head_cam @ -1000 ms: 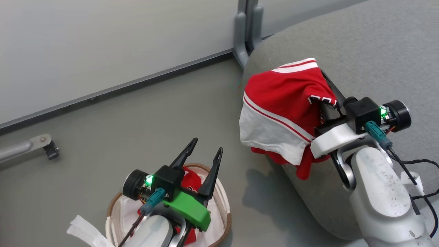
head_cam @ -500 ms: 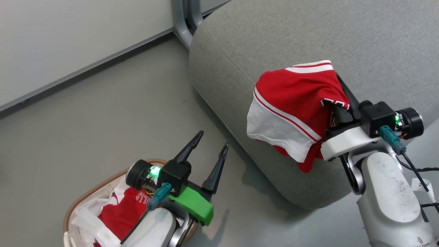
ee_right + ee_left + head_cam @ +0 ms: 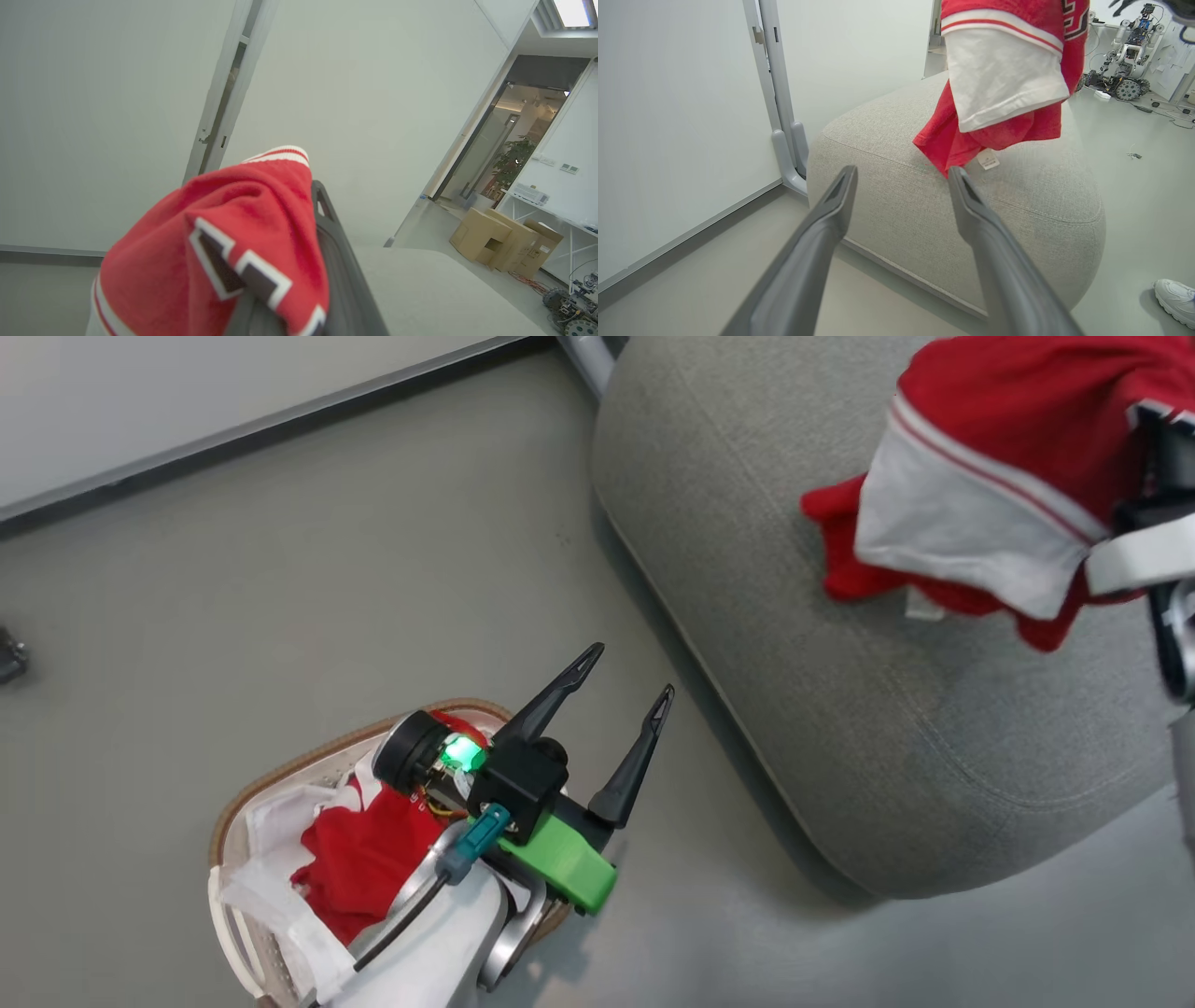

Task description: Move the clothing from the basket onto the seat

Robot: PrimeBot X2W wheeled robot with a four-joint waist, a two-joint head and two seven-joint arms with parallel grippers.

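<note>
Left tool: my left tool (image 3: 633, 670) has its two dark fingers spread wide with nothing between them. It hangs over the basket's near edge, fingertips aimed toward the seat.
Right tool: my right tool (image 3: 319, 198) is closed tight on the red garment. The cloth drapes over the fingers and hides most of them.
Held garment: the red garment (image 3: 990, 439), with a white panel and red-and-white trim, hangs from the right tool above the seat. In the left wrist view I read its lowest fold and a small white tag as hanging clear of the cushion top.
Seat: the seat (image 3: 840, 709) is a grey, rounded cushion standing on the floor (image 3: 280, 569).
Basket: the basket (image 3: 280, 775) sits on the floor near the seat, with a strip of floor between them.
Clothing in basket: a red piece (image 3: 364, 859) lies inside against the white liner cloth (image 3: 271, 887), partly covered by my left arm.
Surroundings: I see a white shoe (image 3: 1176, 298) on the floor and cardboard boxes (image 3: 504, 238) farther off.
</note>
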